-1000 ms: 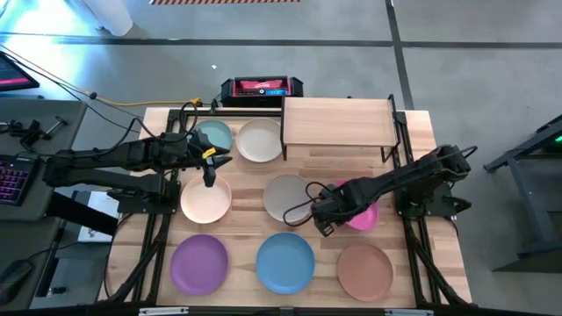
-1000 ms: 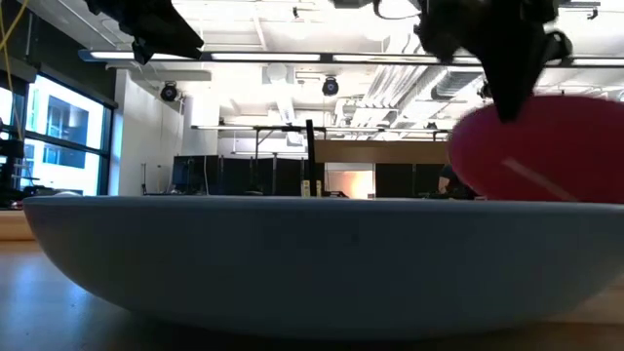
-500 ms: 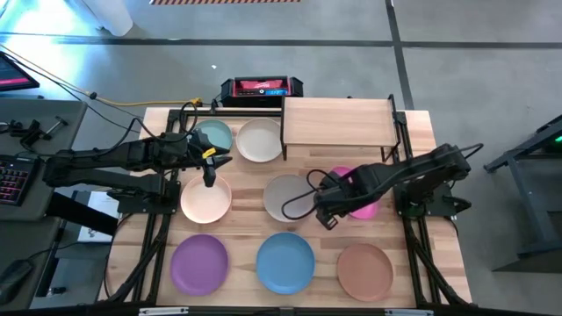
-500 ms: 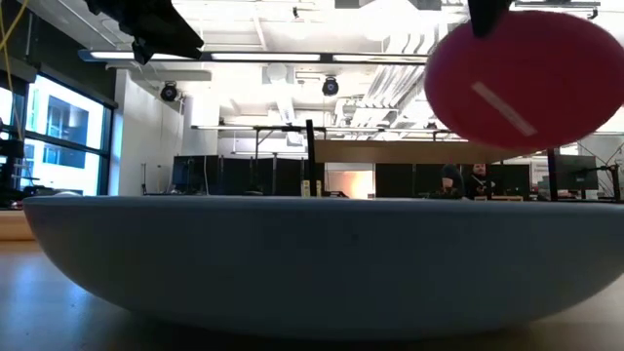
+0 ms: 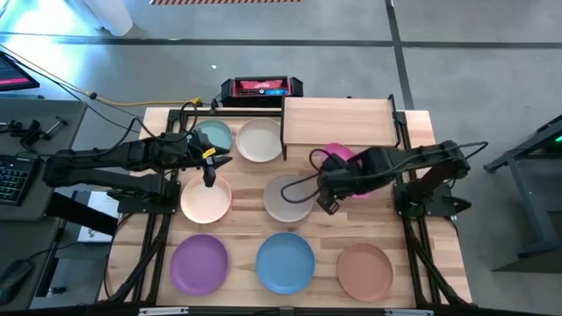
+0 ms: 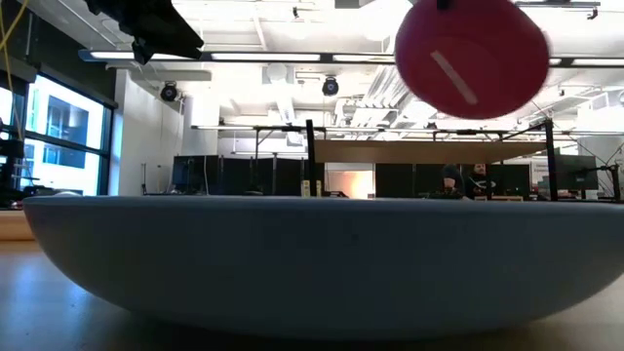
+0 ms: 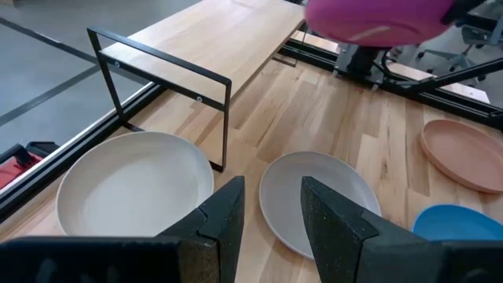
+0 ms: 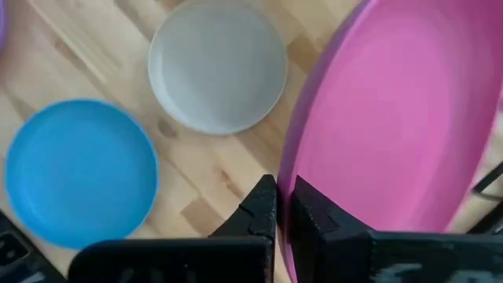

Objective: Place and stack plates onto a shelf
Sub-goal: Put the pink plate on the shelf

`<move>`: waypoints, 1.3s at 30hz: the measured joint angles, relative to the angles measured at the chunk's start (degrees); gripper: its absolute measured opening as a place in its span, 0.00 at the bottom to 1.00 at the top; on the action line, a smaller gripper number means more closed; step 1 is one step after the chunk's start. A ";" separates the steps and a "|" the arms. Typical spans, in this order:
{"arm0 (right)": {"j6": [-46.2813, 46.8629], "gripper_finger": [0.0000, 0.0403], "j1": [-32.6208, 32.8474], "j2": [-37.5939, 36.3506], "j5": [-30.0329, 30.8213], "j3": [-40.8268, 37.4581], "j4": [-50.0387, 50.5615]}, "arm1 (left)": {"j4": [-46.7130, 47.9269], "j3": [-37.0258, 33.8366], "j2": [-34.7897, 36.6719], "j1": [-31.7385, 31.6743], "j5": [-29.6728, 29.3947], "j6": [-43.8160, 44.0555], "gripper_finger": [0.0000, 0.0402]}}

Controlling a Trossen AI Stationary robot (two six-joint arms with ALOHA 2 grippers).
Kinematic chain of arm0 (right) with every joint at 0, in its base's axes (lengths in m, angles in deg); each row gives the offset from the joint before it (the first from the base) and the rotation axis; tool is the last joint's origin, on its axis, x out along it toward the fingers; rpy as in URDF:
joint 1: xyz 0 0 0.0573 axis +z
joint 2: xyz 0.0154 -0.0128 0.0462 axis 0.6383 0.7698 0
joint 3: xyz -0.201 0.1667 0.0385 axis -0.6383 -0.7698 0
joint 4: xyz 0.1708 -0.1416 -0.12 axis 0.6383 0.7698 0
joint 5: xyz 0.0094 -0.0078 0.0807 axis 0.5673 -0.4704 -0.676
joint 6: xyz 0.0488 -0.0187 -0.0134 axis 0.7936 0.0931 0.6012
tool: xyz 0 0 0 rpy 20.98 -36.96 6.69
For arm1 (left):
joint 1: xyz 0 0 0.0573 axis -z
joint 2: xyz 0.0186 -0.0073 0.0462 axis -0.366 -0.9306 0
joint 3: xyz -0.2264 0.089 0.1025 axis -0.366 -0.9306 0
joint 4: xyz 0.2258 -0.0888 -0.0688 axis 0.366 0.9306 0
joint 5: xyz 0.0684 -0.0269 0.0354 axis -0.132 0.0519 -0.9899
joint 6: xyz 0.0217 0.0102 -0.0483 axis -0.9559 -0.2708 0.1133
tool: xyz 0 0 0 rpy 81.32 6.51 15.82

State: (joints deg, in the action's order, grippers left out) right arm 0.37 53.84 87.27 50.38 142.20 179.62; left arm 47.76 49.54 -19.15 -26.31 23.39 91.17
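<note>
My right gripper [image 5: 328, 198] is shut on the magenta plate [image 5: 344, 160], which hangs in the air just in front of the shelf [image 5: 338, 121]; the low view shows the magenta plate [image 6: 473, 57] high up. My left gripper [image 5: 211, 175] waits open above the gap between the teal plate [image 5: 213, 136] and the peach plate [image 5: 206, 199]. The cream plate [image 5: 260, 140], grey plate [image 5: 287, 200], purple plate [image 5: 199, 263], blue plate [image 5: 285, 262] and terracotta plate [image 5: 364, 271] lie flat on the tabletop. My right gripper pinches the magenta plate's rim [image 8: 288, 177] between its two fingers, one on the inner face and one on the underside. The fingers point steeply down and take the rim on the plate's near-left side. The plate is lifted clear of the table and tilted.
The shelf's board [image 7: 212, 39] carries nothing, and its black legs [image 7: 224, 118] stand beside the cream plate [image 7: 130, 192]. A black and red device [image 5: 261, 88] sits at the table's far edge. The blue plate [image 6: 322, 253] fills the low view's foreground.
My right gripper has risen steeply and moved toward the table's far edge and the shelf, rolling as it went. The magenta plate has gone up with it, from just above the table to well clear of it, and stays tilted.
</note>
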 joint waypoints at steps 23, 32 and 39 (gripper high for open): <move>-30.78 0.00 -16.77 0.04 10.97 -2.55 0.00 | -0.01 0.00 0.00 0.00 -0.26 0.11 0.29; -34.18 0.00 -22.06 -0.05 10.95 -12.02 0.04 | -0.03 0.00 0.00 0.00 -0.64 1.24 0.29; -33.81 0.00 -25.24 -2.73 11.02 -18.46 -0.17 | -0.05 0.00 0.00 0.01 -0.66 1.65 0.29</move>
State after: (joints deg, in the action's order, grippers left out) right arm -33.44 28.59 84.55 61.39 123.74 179.46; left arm 47.71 49.54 -19.15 -26.30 22.72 92.83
